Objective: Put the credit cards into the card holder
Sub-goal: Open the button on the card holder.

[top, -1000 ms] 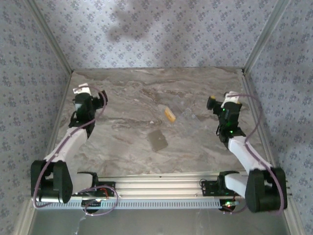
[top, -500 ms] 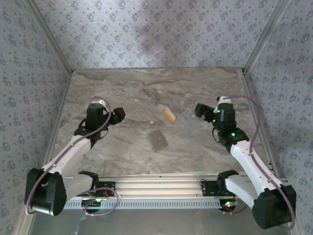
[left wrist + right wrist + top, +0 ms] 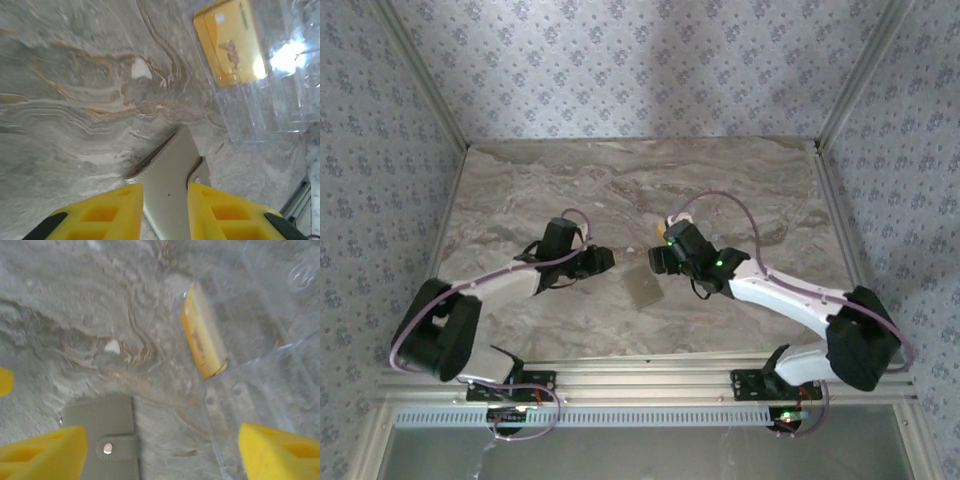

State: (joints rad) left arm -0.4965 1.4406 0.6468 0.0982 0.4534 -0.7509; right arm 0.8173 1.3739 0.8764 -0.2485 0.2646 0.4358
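The gray card holder (image 3: 642, 288) lies flat and snapped shut on the marble table. In the left wrist view the card holder (image 3: 170, 182) shows through the narrow gap of my left gripper (image 3: 165, 202), which hovers at its near corner; the jaws are partly closed with a gap between them. My left gripper (image 3: 606, 262) sits just left of the holder. The yellow credit cards (image 3: 231, 44) stand in a clear plastic tray (image 3: 270, 107). My right gripper (image 3: 162, 450) is open wide above the bare table, between the holder (image 3: 102, 427) and the cards (image 3: 202, 342).
The clear tray (image 3: 260, 365) is hard to see against the marble table (image 3: 520, 190). The two grippers are close together over the table's middle, with my right gripper (image 3: 656, 262) just right of the left one. Patterned walls close in the sides and back.
Both arms have swung in from the table's sides to the middle, beside the holder and cards. The left jaws have narrowed a lot, the right jaws slightly.
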